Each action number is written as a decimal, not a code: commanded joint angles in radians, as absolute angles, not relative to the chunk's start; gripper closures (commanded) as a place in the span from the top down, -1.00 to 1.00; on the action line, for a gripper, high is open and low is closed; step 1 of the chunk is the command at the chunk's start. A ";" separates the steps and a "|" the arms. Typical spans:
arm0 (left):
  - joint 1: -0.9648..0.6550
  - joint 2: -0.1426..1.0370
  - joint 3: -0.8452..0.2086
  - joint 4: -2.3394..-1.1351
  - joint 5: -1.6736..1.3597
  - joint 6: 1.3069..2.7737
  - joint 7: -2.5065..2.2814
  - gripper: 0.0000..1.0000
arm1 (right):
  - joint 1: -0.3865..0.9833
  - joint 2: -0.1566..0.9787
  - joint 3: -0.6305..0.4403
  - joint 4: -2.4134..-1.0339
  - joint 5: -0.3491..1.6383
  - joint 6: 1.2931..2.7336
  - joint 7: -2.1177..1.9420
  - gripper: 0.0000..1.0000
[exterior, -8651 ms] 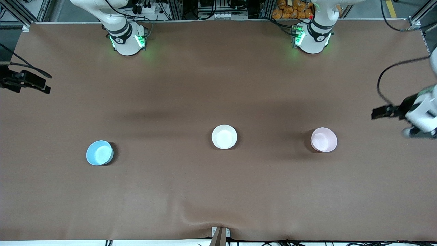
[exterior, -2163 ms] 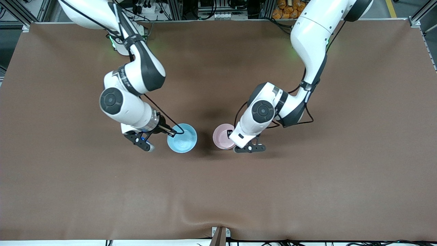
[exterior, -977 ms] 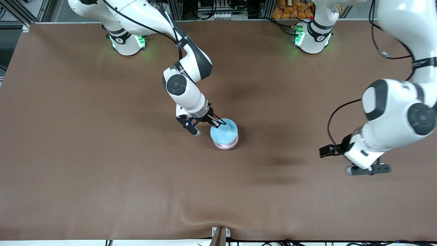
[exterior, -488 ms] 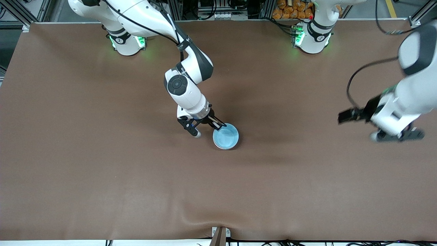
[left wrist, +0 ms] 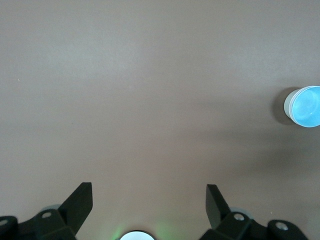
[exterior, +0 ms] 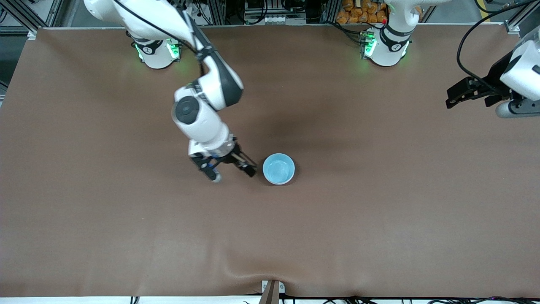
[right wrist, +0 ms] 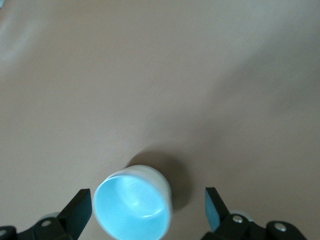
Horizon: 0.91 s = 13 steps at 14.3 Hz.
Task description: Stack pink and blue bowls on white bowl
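The light blue bowl (exterior: 278,169) sits upright at the table's middle, on top of the stack. The pink bowl and the white bowl are hidden under it; only a pale outer wall (right wrist: 164,189) shows below its rim. My right gripper (exterior: 233,174) is open and empty, just beside the blue bowl toward the right arm's end, not touching it. In the right wrist view the blue bowl (right wrist: 132,210) lies between the spread fingers of the right gripper (right wrist: 147,195). My left gripper (exterior: 523,109) is open and empty, up over the left arm's end of the table. The left wrist view shows the left gripper (left wrist: 148,192) and the blue bowl (left wrist: 304,106) far off.
Brown table cover (exterior: 270,236) with a wrinkle near the front edge. A small bracket (exterior: 272,289) sits at the middle of the front edge. The arm bases (exterior: 158,52) stand along the table's top edge.
My right gripper has let go of the blue bowl and drawn back toward the right arm's end. My left arm has moved farther up and out over its end of the table.
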<state>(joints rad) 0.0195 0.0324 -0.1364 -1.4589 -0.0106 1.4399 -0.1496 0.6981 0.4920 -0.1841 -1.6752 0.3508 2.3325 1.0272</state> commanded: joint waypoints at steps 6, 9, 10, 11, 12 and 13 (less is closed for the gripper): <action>0.029 -0.002 -0.080 -1.486 0.008 1.473 -0.049 1.00 | 0.502 0.341 -0.347 -1.710 0.360 2.023 0.499 1.00; 0.028 -0.002 -0.069 -1.503 0.003 1.480 -0.040 1.00 | 0.372 0.284 -0.341 -1.736 0.360 1.938 0.324 1.00; 0.028 0.000 -0.069 -1.502 0.005 1.480 -0.040 1.00 | 0.333 0.263 -0.339 -1.738 0.359 1.902 0.257 1.00; 0.028 0.002 -0.069 -1.497 0.002 1.480 -0.034 1.00 | 0.301 0.241 -0.339 -1.740 0.359 1.872 0.205 1.00; 0.026 0.002 -0.069 -1.494 0.005 1.480 -0.025 1.00 | 0.263 0.221 -0.336 -1.740 0.359 1.840 0.171 1.00; 0.026 0.000 -0.069 -1.496 0.003 1.479 -0.026 1.00 | 0.227 0.201 -0.325 -1.738 0.357 1.809 0.137 1.00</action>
<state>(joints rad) 0.0268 0.0239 -0.0680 -1.4757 -0.0104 1.4671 -0.0491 0.2914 0.2801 -0.3608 -1.6966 0.3509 1.8488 0.2013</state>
